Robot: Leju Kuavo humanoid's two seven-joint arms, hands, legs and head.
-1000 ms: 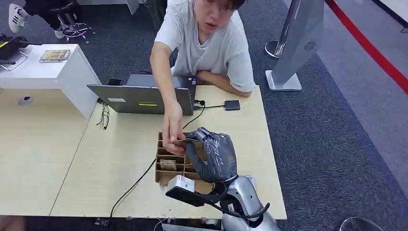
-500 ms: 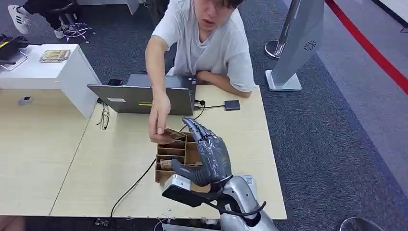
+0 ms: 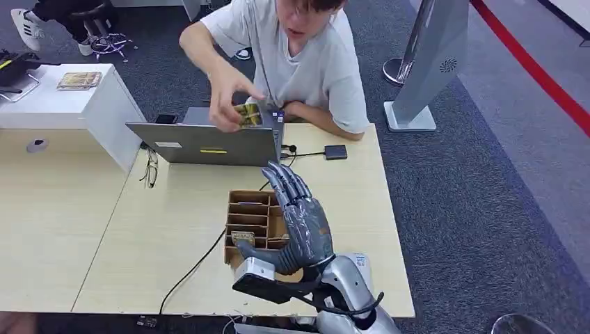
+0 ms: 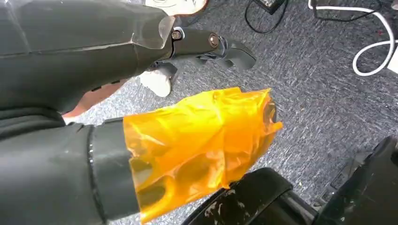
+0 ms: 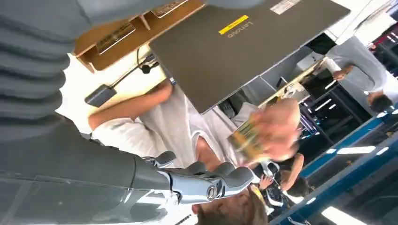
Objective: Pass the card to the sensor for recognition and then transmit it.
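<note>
Reaching up over the table (image 3: 83,229), the right hand (image 3: 299,219) is raised with its fingers (image 3: 282,179) stretched straight and apart, thumb out to the side, holding nothing. It hangs above the right side of a brown divider box (image 3: 249,212), whose slots run in a column; one slot near the front holds a small patterned card (image 3: 243,238).

The task's card (image 3: 248,115) is in the person's hand (image 3: 226,90), lifted above the top edge of the grey laptop (image 3: 209,145), well apart from the robot's hand. In the right wrist view the same card (image 5: 246,136) appears blurred in that person's hand, beyond the laptop's lid.

A black cable (image 3: 198,261) crosses the table from its front edge toward the laptop. Glasses (image 3: 150,170) lie left of the laptop, and a small dark box (image 3: 335,152) sits to its right on a cord. A white cabinet (image 3: 69,104) stands at the table's far left.

The left hand (image 4: 197,145), seen in its wrist view, is wrapped in orange film over grey carpet; whether its fingers are spread or curled, I cannot tell.
</note>
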